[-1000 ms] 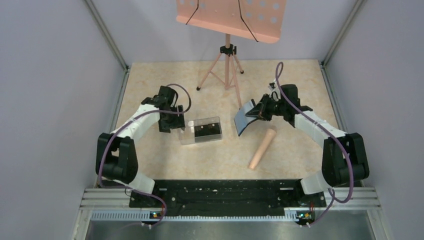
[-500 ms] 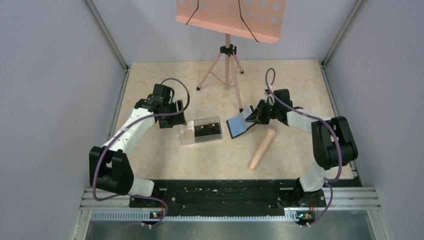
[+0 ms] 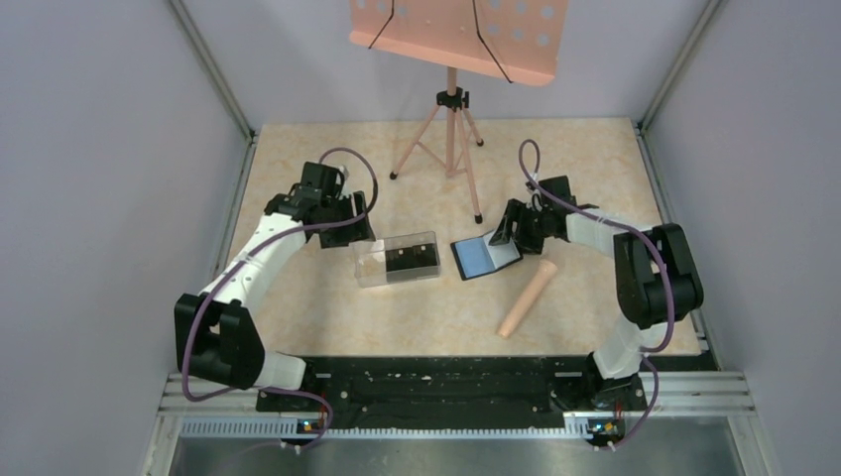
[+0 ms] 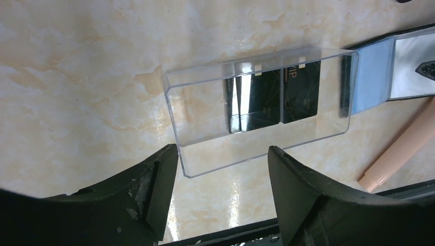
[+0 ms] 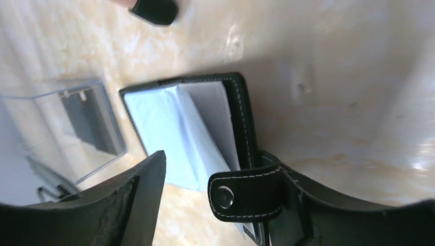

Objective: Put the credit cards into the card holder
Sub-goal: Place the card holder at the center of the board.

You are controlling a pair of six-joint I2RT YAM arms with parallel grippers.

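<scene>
Lying open: stitched leather card holder [image 5: 169,133] | glossy credit cards [image 4: 277,97] in clear box [image 4: 200,115] | left fingers [image 4: 149,197] apart | right fingers [image 5: 120,205] apart

Card holder [image 3: 484,257] now down, flat.

Beige marbled table [image 3: 298,178]. On it: clear box [image 3: 398,259] left of centre; card holder [image 3: 485,256] just right of it, lying open; peach cylinder [image 3: 527,297] nearer; tripod [image 3: 451,139] feet at back.
</scene>
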